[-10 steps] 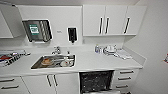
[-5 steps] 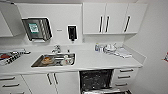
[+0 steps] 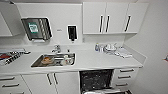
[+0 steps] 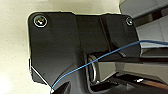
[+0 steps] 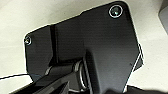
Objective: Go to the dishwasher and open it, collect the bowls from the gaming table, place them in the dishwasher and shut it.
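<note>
Head view: the dishwasher (image 3: 96, 79) sits under the white desk (image 3: 95, 61), its dark interior exposed and its door dropped open at the lower edge. The steel sink (image 3: 53, 60) holds crockery, with something orange-brown among it. On both the left and right wrist views, whether each gripper is open or closed can't be told.

The dishwasher (image 3: 96, 79) stood open under the desk (image 3: 95, 61), its dark cavity unblocked at the front, hemmed by white doors (image 3: 52, 81) on one side and drawers (image 3: 124, 77) on the other. On the desk, a broad bare stretch lay between the sink (image 3: 53, 60), which held crockery, and the clutter (image 3: 111, 48) near the back corner. Wall cabinets (image 3: 108, 17) hung over that corner.
</note>
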